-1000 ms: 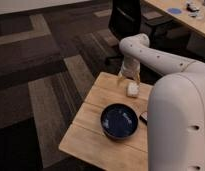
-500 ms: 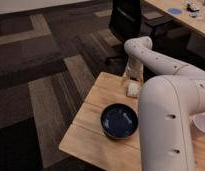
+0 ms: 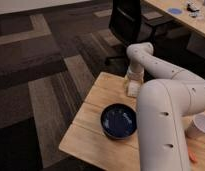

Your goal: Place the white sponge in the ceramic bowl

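The white sponge (image 3: 132,90) is a small off-white block lying on the wooden table (image 3: 96,107), near its far edge. My gripper (image 3: 133,80) points down right above the sponge, well clear of its top, and stands open; nothing is lifted. The ceramic bowl (image 3: 118,121), round, deep and dark navy blue, sits on the table nearer the camera, a little left of the sponge, and looks empty. My large white arm (image 3: 163,120) crosses the right part of the table and hides what lies behind it.
A white cup (image 3: 198,126) stands at the right, half behind the arm. A small orange thing (image 3: 192,157) lies near the table's front right. A black office chair (image 3: 128,20) stands beyond the table, and another desk (image 3: 181,12) is at the back right.
The arm's bulky near link has swung left over the table and now covers less of its right side. The gripper has come down closer to the sponge, and sponge and bowl have not moved.
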